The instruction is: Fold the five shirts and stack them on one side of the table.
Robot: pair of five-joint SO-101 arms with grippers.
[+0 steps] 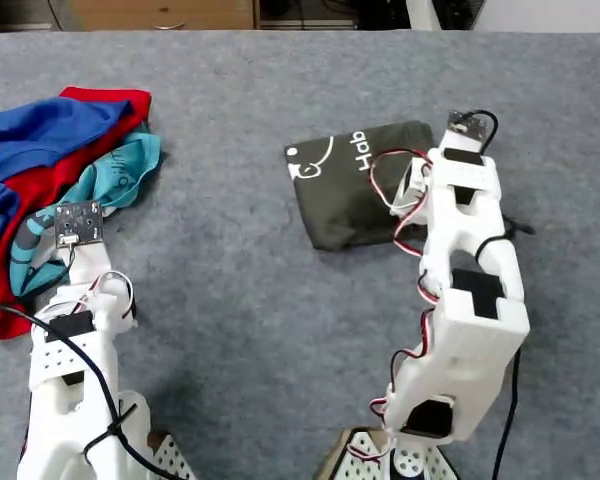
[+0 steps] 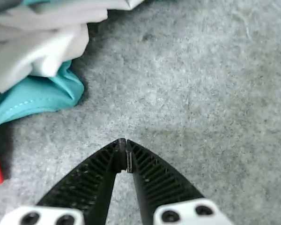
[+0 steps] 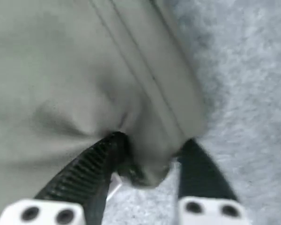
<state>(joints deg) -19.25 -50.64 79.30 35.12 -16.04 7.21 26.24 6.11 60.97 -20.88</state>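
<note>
A folded dark olive shirt (image 1: 352, 188) with white print lies right of the table's middle. My right gripper (image 3: 149, 161) is at its near right edge, closing on a bunched fold of the dark olive shirt (image 3: 84, 79); in the high view the right gripper (image 1: 416, 190) is mostly under its wrist. At the far left lies a loose heap: a blue shirt (image 1: 40, 130), a red shirt (image 1: 50, 180) and a teal shirt (image 1: 125, 170). My left gripper (image 2: 122, 155) is shut and holds nothing, just above bare table beside the teal shirt (image 2: 35, 96), whose white inner side (image 2: 37, 42) shows.
The grey felt table (image 1: 230, 300) has bare room between the two arms and along the front. The right arm's white body (image 1: 470, 300) and its cables hang over the table's right side. Wooden furniture (image 1: 160, 12) stands beyond the far edge.
</note>
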